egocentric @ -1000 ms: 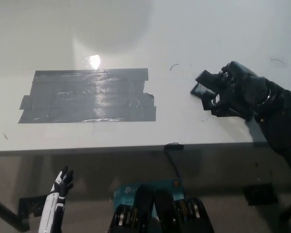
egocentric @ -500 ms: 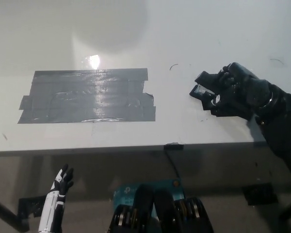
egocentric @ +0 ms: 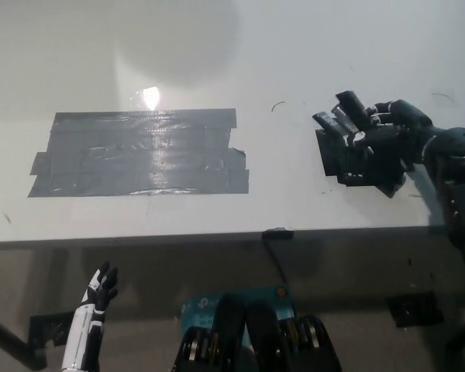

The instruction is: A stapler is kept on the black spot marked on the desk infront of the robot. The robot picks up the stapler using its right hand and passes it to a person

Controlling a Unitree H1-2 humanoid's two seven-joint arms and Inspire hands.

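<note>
The black stapler point(egocentric: 335, 157) is in my black right hand point(egocentric: 372, 139), over the right part of the white desk point(egocentric: 294, 62). The hand is shut on it, fingers wrapped over its top, and the stapler's dark body shows left of them. Hand and stapler are both black, so the exact grip is hard to make out. The marked spot, a black patch, lies under the hand; a patch of grey tape point(egocentric: 139, 153) lies bare at the desk's left middle, well left of the hand. My white left hand point(egocentric: 97, 298) hangs open below the desk's front edge at the lower left.
A small black clip with a cable point(egocentric: 277, 234) sits on the desk's front edge. A glare spot point(egocentric: 149, 97) shines at the tape's upper edge. A short dark scratch point(egocentric: 278, 106) marks the desk left of the hand. Floor shows below the desk.
My right hand has turned at the wrist with the stapler, so its fingers now point up and left. It has risen a little and shifted a little sideways. The left hand has not moved.
</note>
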